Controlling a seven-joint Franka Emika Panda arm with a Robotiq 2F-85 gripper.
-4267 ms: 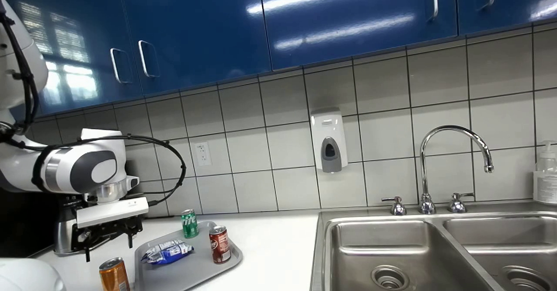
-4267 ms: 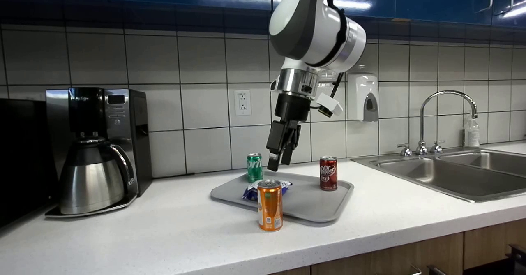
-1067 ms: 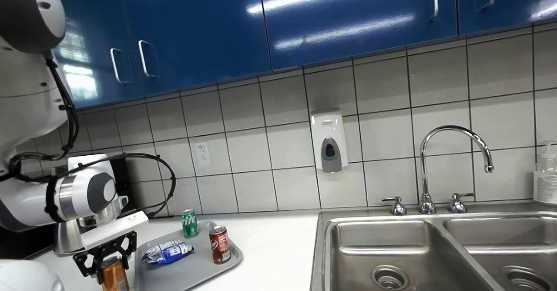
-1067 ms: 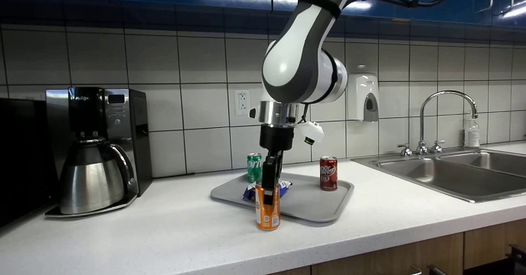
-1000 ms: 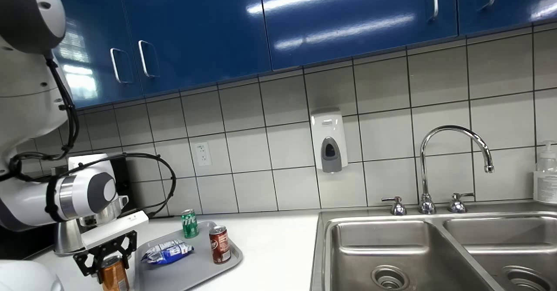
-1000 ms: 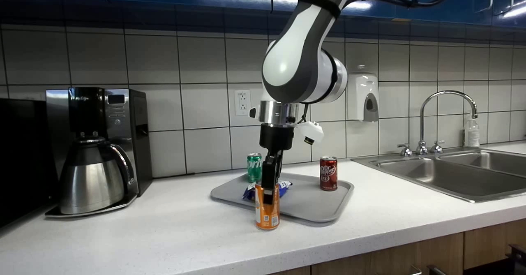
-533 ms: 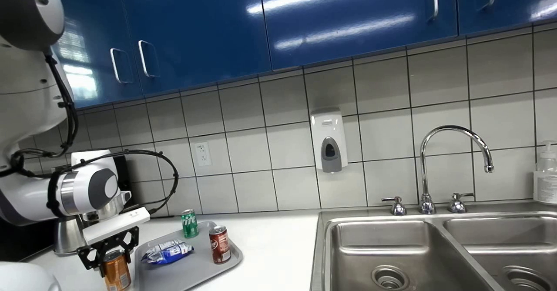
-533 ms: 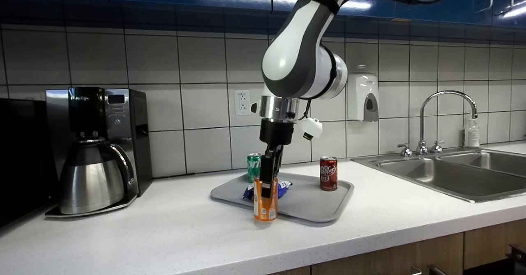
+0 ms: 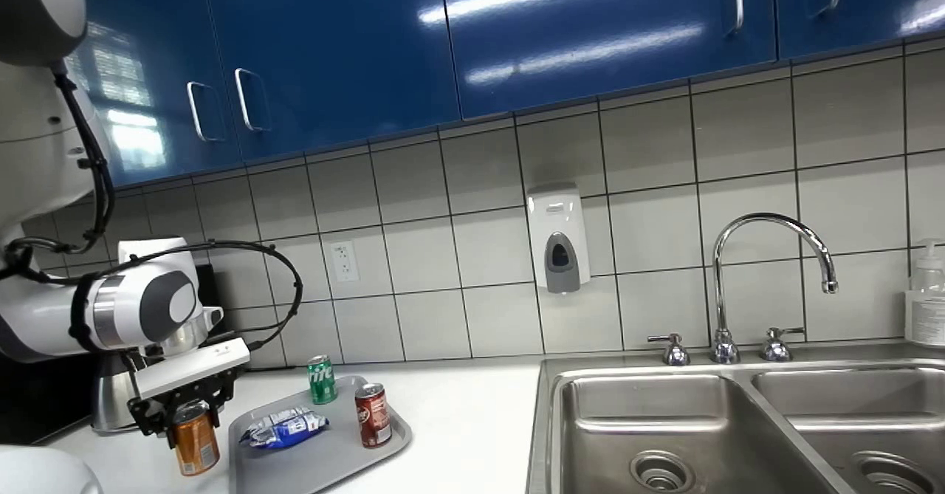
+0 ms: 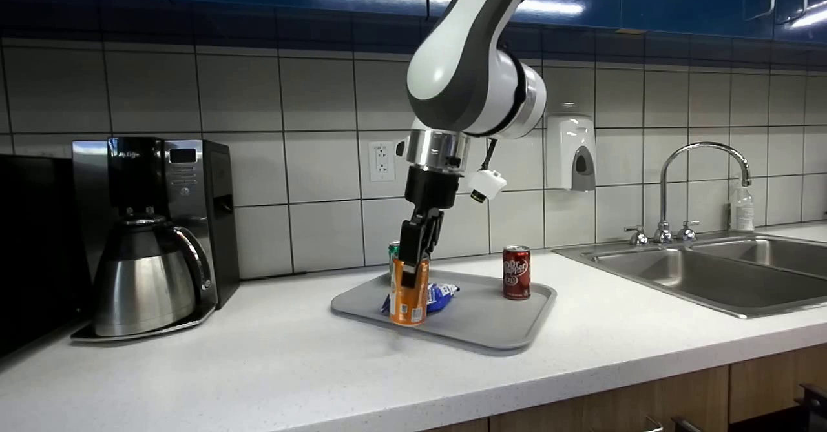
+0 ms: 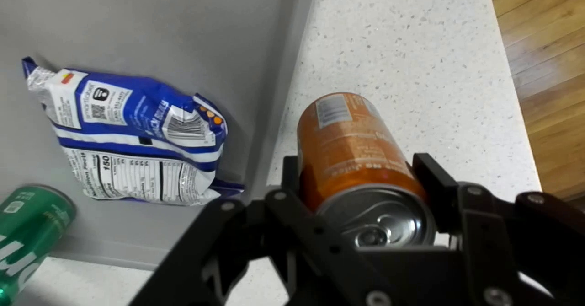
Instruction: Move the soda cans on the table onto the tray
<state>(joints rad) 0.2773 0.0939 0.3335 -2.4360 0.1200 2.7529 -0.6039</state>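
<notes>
Downward points the end effector (image 11: 361, 177), holding the orange can (image 10: 407, 308) aloft.

The gripper (image 11: 360, 178) is holding one can (image 11: 352, 146) between its jaws, over the table (image 11: 397, 45). In the wrist view, the tray (image 11: 173, 36) is lying left of the jaws, bearing a packet (image 11: 137, 136) near them and a second can (image 11: 36, 233) farther left, while the floor (image 11: 544, 68) is showing to their right. In both exterior views, a third can (image 10: 517, 274) is standing on the tray, right of the jaws, with the sink (image 10: 685, 280) extending farther right. In an exterior view, a coffee maker (image 10: 187, 206) is standing well left of the jaws.
</notes>
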